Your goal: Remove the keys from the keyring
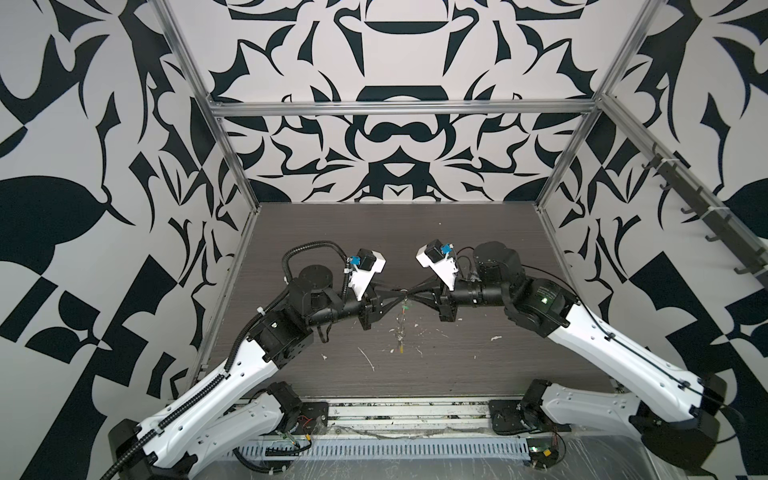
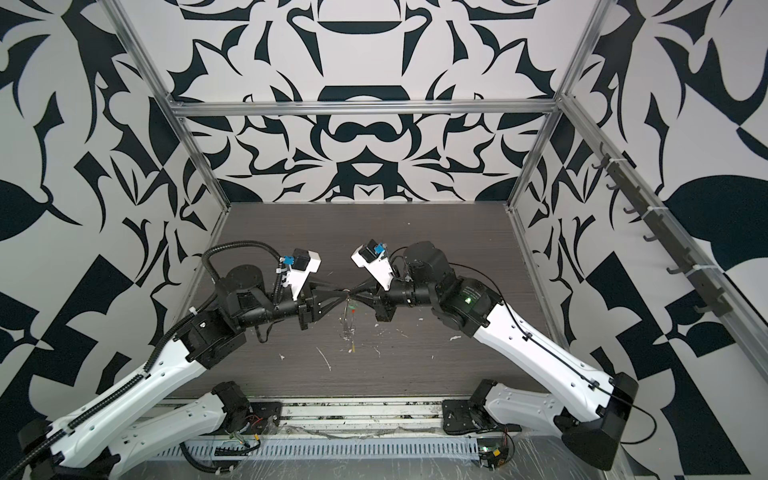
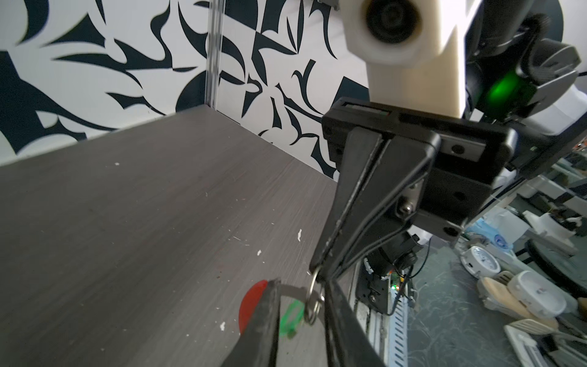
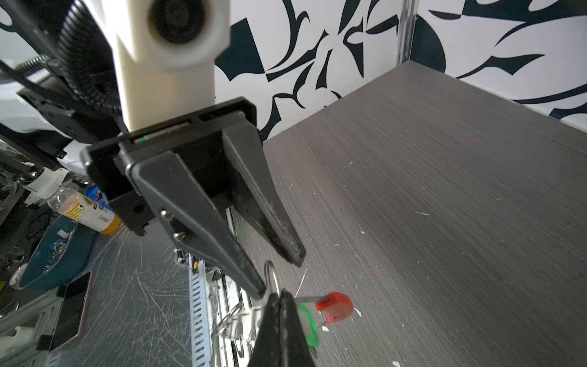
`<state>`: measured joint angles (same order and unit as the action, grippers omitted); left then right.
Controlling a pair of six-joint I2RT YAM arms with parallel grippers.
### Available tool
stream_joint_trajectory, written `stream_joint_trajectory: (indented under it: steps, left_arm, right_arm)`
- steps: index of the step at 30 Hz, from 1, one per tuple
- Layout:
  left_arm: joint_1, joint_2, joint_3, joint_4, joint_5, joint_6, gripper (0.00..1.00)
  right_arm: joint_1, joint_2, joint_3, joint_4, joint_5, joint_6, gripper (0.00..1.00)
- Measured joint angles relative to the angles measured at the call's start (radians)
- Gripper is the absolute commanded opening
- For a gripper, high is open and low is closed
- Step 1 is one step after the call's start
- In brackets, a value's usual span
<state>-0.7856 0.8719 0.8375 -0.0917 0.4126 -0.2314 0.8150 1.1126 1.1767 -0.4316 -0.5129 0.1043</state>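
Entry: both hands meet tip to tip above the middle of the tabletop [image 1: 332,232]. The left hand [image 1: 395,294] reaches in from 9 o'clock and the right hand [image 1: 415,293] from 3 o'clock.

Right hand: clenched, its tips nipping the edge of the keyring [image 3: 313,302] (clearest in the left wrist view).

Left hand: jaws part-open, grasping nothing. The keyring stands in the gap between its fingers [image 4: 254,282], and we cannot tell whether either finger touches it.

Keys: all hang from the keyring. The red key [image 4: 336,306] and green key [image 4: 306,321] sit close by the right hand's tips. In both top views the yellow key [image 1: 401,350] dangles lowest, toward 6 o'clock of the meeting point.

Containers: off the tabletop we see a blue tub [image 4: 76,251] holding small glinting metal bits (too blurred to name). A bottle [image 4: 85,211] lies just beside its rim.
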Motion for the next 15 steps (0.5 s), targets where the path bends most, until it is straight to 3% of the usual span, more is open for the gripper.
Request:
stream_joint_trajectory:
  steps: [7, 10, 15]
  left_arm:
    - [0.000, 0.003, 0.000, -0.007, 0.017, 0.007, 0.01]
    - [0.000, 0.005, 0.000, -0.003, 0.019, 0.002, 0.00]
    - [0.000, -0.001, -0.009, 0.049, 0.015, -0.016, 0.00]
  right_arm:
    - [0.000, 0.010, 0.035, -0.080, 0.020, -0.029, 0.00]
    - [0.000, 0.010, 0.035, -0.080, 0.020, -0.026, 0.00]
    - [-0.002, -0.021, 0.003, -0.008, 0.026, 0.023, 0.28]
